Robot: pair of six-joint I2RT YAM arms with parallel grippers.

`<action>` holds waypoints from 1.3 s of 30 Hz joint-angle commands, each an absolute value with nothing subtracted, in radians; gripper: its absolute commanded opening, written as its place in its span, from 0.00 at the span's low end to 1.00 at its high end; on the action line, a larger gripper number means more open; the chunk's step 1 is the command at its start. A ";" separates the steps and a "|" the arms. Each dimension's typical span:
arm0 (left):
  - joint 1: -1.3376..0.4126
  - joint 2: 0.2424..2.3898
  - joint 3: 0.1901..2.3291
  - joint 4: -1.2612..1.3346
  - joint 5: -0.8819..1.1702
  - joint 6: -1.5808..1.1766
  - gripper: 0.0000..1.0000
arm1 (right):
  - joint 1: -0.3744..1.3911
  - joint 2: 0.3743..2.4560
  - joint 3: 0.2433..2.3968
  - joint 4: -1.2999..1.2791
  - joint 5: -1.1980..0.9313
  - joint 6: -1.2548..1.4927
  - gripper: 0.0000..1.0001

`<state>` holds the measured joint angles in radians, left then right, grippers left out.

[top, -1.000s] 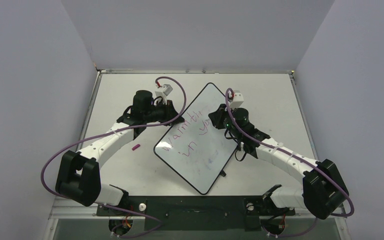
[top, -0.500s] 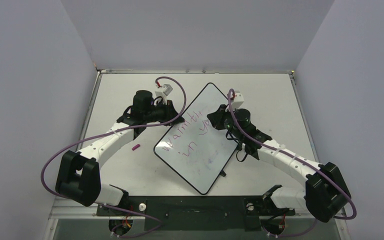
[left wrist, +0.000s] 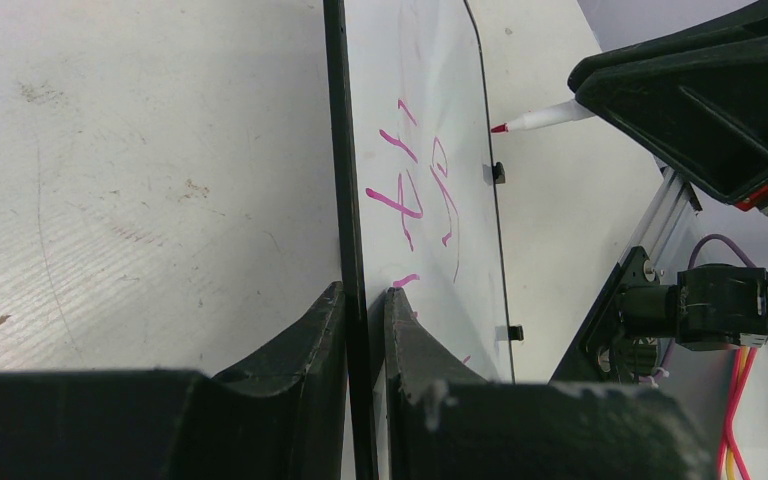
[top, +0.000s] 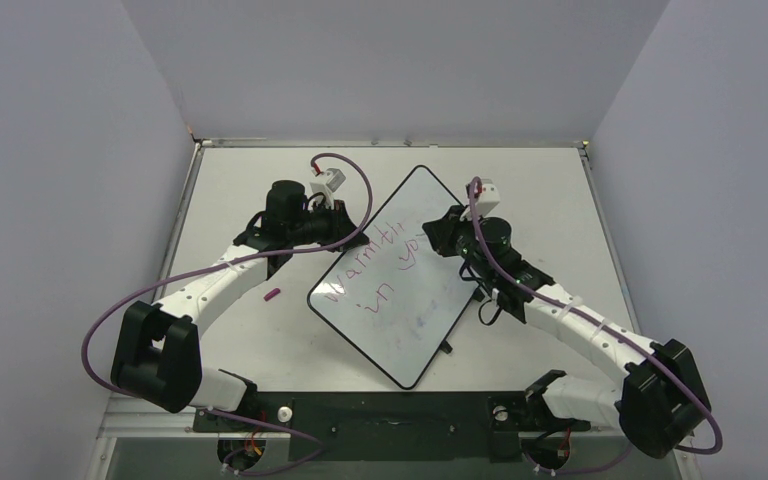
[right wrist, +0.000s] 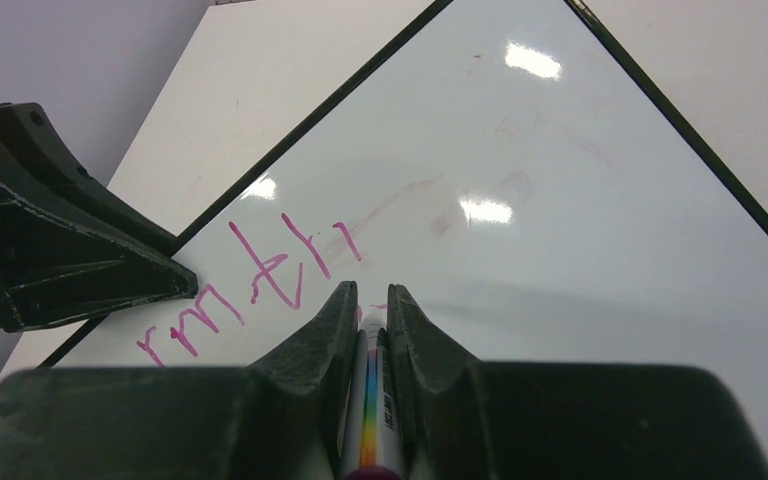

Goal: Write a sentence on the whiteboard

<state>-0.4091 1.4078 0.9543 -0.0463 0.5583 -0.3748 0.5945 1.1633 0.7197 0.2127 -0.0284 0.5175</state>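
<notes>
**Whiteboard held diagonally, tilted up off the tabletop, between the two arms.**
The left gripper is clamped on the board's thin black rim. The right gripper is closed around a pink marker, held over the board's far right part. The sentence, in pink, so far reads "Warmth in yo". Whether the marker tip touches the board cannot be told.

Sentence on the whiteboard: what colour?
The sentence is pink-magenta, clearest in the right wrist view.
</notes>
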 commanded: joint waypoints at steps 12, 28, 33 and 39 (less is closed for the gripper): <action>-0.402 1.383 0.958 0.015 0.508 -0.285 0.00 | 0.568 1.262 0.780 0.256 -0.021 0.523 0.00; -0.402 1.387 0.958 0.015 0.507 -0.285 0.00 | 0.562 1.307 0.809 0.268 -0.033 0.520 0.00; -0.401 1.387 0.957 0.015 0.505 -0.283 0.00 | 0.560 1.304 0.780 0.275 -0.032 0.523 0.00; -0.400 1.388 0.959 0.014 0.505 -0.284 0.00 | 0.560 1.283 0.742 0.279 -0.038 0.531 0.00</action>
